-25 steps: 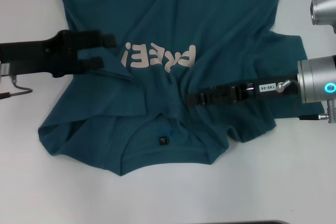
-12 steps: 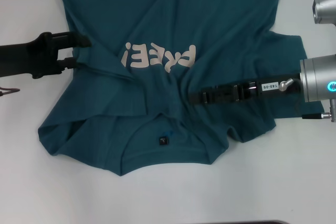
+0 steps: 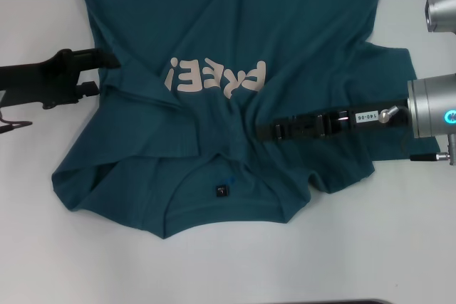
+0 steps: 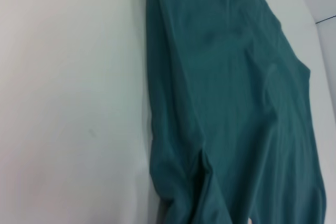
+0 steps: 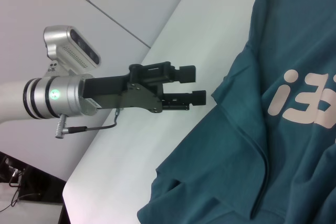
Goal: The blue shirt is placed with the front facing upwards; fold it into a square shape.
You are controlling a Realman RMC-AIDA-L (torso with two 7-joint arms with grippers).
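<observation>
The blue shirt (image 3: 285, 26) lies spread on the white table (image 3: 43, 233), front up. Its pale "FREE!" lettering (image 3: 214, 76) is near the middle and the small dark neck tag (image 3: 223, 191) is at the near side. The cloth is rumpled, with folds around the collar. My left gripper (image 3: 108, 73) is at the shirt's left edge, open with nothing between its fingers; the right wrist view shows it (image 5: 200, 84) just off the shirt (image 5: 294, 145). My right gripper (image 3: 262, 133) reaches in low over the shirt's right half, below the lettering. The left wrist view holds only teal cloth (image 4: 236, 103) and table.
The right arm's silver wrist (image 3: 431, 108) hangs over the shirt's right sleeve, and a silver camera housing (image 3: 442, 8) sits behind it. White table shows left of the shirt (image 4: 68, 103) and in front of it. A dark edge (image 3: 320, 302) runs along the table's near side.
My left gripper has drawn back leftward from beside the lettering to the shirt's left edge, still open. The right gripper has stayed in place. The shirt has hardly moved.
</observation>
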